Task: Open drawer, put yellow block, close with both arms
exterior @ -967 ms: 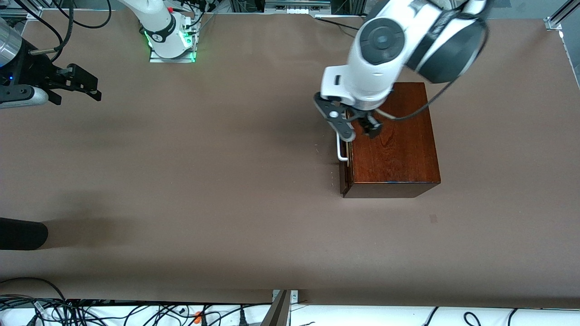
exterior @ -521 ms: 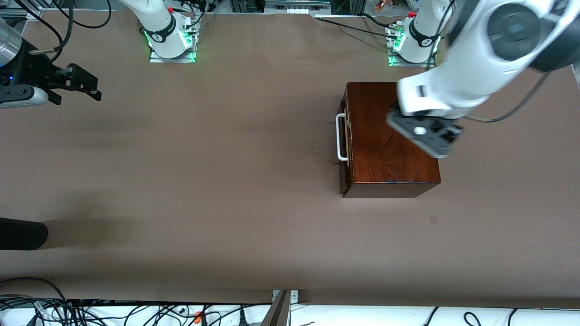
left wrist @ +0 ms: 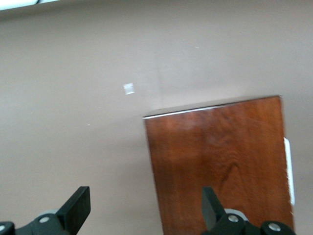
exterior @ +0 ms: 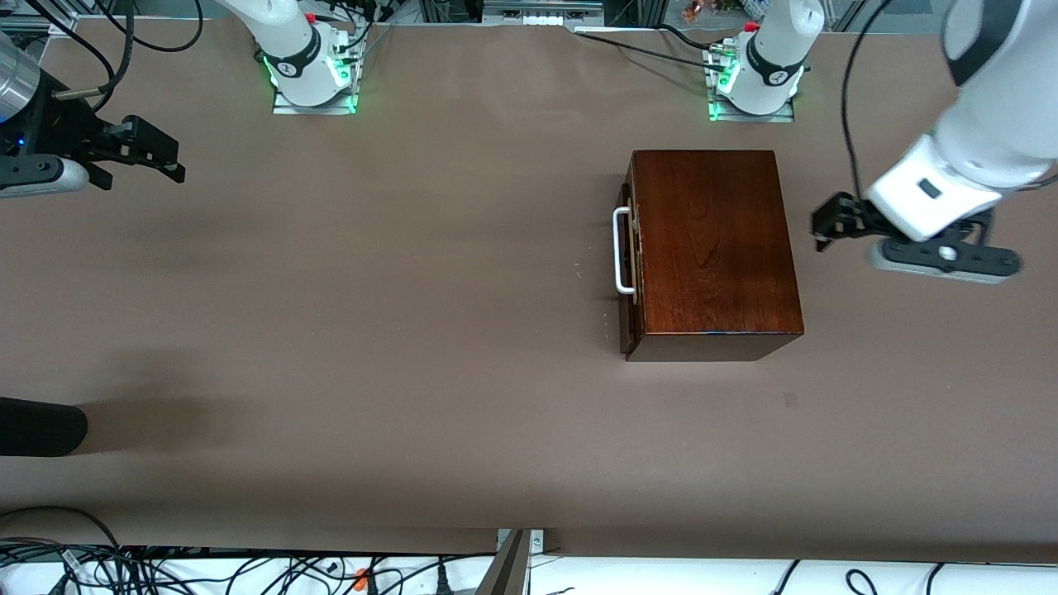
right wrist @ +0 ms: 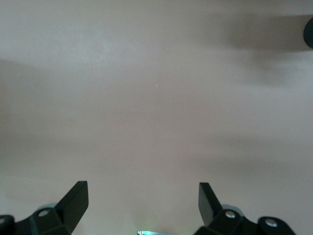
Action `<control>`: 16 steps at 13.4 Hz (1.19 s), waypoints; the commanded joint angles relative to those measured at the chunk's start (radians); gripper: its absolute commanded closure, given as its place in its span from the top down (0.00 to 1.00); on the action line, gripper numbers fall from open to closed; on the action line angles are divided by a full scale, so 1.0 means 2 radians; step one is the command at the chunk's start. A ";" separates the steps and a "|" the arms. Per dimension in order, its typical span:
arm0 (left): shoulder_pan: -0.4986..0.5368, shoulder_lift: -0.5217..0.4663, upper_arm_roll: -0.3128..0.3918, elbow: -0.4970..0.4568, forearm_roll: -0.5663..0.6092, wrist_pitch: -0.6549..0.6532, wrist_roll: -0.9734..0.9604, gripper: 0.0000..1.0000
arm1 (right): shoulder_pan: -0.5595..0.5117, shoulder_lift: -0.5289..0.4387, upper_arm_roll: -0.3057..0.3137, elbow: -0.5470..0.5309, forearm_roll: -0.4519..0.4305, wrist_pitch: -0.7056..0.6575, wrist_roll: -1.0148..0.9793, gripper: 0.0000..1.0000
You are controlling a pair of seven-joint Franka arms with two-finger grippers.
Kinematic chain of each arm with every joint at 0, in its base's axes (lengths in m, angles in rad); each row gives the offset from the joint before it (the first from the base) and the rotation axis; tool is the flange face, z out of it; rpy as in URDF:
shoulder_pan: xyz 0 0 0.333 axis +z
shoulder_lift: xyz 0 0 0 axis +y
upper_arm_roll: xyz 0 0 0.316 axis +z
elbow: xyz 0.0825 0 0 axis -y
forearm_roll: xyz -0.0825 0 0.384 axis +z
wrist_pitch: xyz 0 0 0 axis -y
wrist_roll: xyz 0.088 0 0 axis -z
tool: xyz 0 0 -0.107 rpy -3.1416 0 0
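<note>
The dark reddish-brown wooden box (exterior: 715, 248) stands on the brown table. Its drawer (exterior: 628, 273) is pushed in, with the white bar handle (exterior: 620, 252) facing the right arm's end of the table. My left gripper (exterior: 829, 223) hangs over bare table beside the box, toward the left arm's end. In the left wrist view it (left wrist: 145, 210) is open and empty, with the box top (left wrist: 220, 166) and a sliver of the handle (left wrist: 288, 171) below. My right gripper (exterior: 161, 157) waits open over bare table at the right arm's end, also seen empty (right wrist: 142, 203). The yellow block is out of view.
A dark rounded object (exterior: 41, 426) juts in at the right arm's end of the table. A small mark (exterior: 791, 400) lies on the table nearer the front camera than the box. Cables (exterior: 165, 570) run along the near edge. Both arm bases (exterior: 310, 74) stand at the top.
My left arm has swung from over the drawer handle, across the box top, to the left arm's end of the table. The box, the drawer and the right arm have not moved.
</note>
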 commanded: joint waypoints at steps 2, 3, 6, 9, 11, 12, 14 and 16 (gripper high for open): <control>0.027 -0.063 -0.002 -0.099 -0.011 0.050 -0.010 1.00 | -0.001 -0.004 -0.002 0.004 0.004 -0.010 -0.004 1.00; 0.028 -0.069 -0.002 -0.106 -0.011 0.051 -0.011 1.00 | -0.001 -0.005 -0.002 0.004 0.004 -0.010 -0.004 1.00; 0.028 -0.089 -0.002 -0.132 -0.011 0.058 -0.012 1.00 | -0.001 -0.004 -0.002 0.004 0.005 -0.010 -0.004 1.00; 0.029 -0.090 -0.002 -0.133 -0.011 0.055 -0.009 1.00 | -0.001 -0.004 -0.002 0.004 0.005 -0.010 -0.004 1.00; 0.029 -0.091 -0.002 -0.132 -0.011 0.049 -0.007 1.00 | -0.001 -0.004 -0.002 0.004 0.005 -0.010 -0.004 1.00; 0.029 -0.090 -0.002 -0.128 -0.011 0.044 -0.007 1.00 | -0.001 -0.004 -0.002 0.004 0.005 -0.010 -0.004 1.00; 0.029 -0.090 -0.002 -0.126 -0.011 0.035 -0.006 1.00 | -0.001 -0.004 -0.002 0.004 0.005 -0.010 -0.004 1.00; 0.029 -0.090 -0.002 -0.125 -0.011 0.033 -0.005 1.00 | -0.001 -0.004 -0.002 0.004 0.005 -0.010 -0.004 1.00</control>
